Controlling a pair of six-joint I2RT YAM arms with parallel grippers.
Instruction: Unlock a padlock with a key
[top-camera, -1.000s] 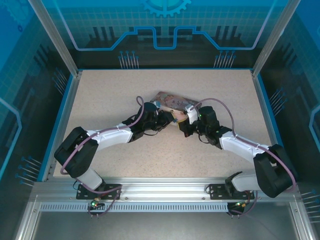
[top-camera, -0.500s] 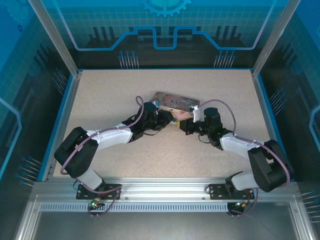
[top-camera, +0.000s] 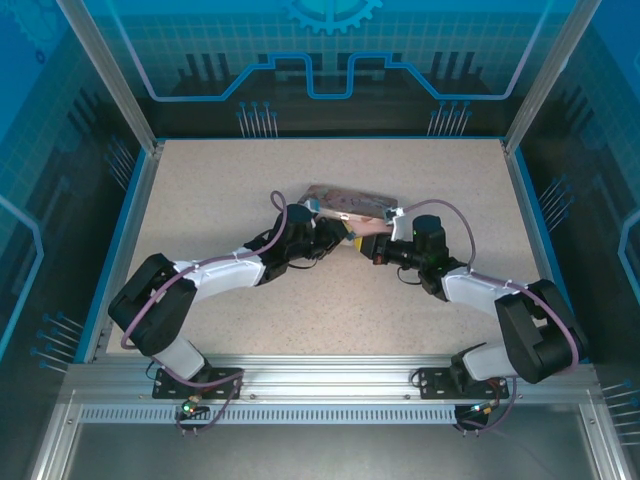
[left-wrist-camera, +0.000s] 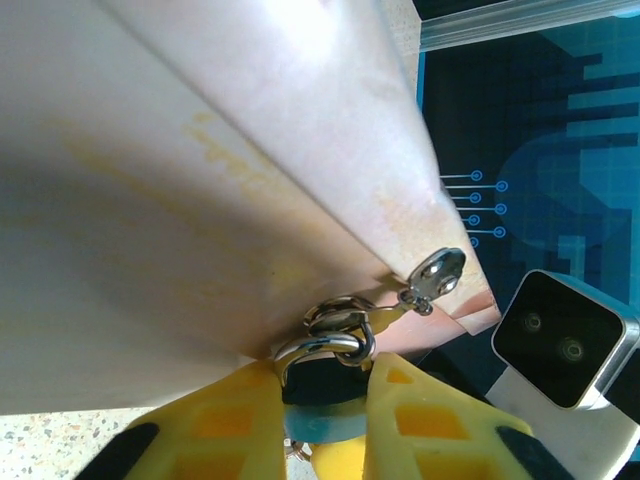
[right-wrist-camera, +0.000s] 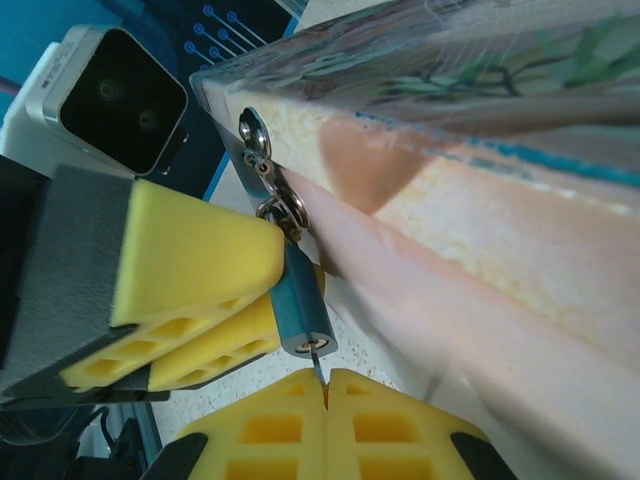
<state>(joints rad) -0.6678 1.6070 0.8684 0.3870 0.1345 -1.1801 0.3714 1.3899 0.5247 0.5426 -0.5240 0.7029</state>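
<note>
The small blue padlock (right-wrist-camera: 298, 305) hangs by its metal shackle (left-wrist-camera: 322, 345) from the hasp (left-wrist-camera: 437, 272) of the pink illustrated tin box (top-camera: 345, 200). My left gripper (left-wrist-camera: 322, 375) is around the padlock's blue body (left-wrist-camera: 322, 422), one yellow finger (right-wrist-camera: 190, 290) on each side. My right gripper (right-wrist-camera: 326, 385) is shut on the thin dark key (right-wrist-camera: 318, 368), whose tip sits in the keyhole at the padlock's bottom end. In the top view the left gripper (top-camera: 338, 238) and right gripper (top-camera: 368, 246) meet nose to nose at the box's near edge.
The tin box (right-wrist-camera: 470, 190) lies just beyond both grippers and looks tipped up on one edge. The left wrist camera (right-wrist-camera: 120, 95) and the right wrist camera (left-wrist-camera: 565, 335) face each other at close range. Speckled tabletop (top-camera: 330, 300) surrounds them, bounded by a blue frame (top-camera: 118, 240).
The right wrist has turned and drawn a little to the right, its gripper staying at the padlock. The tin box still looks tipped up from above. The left arm has held still.
</note>
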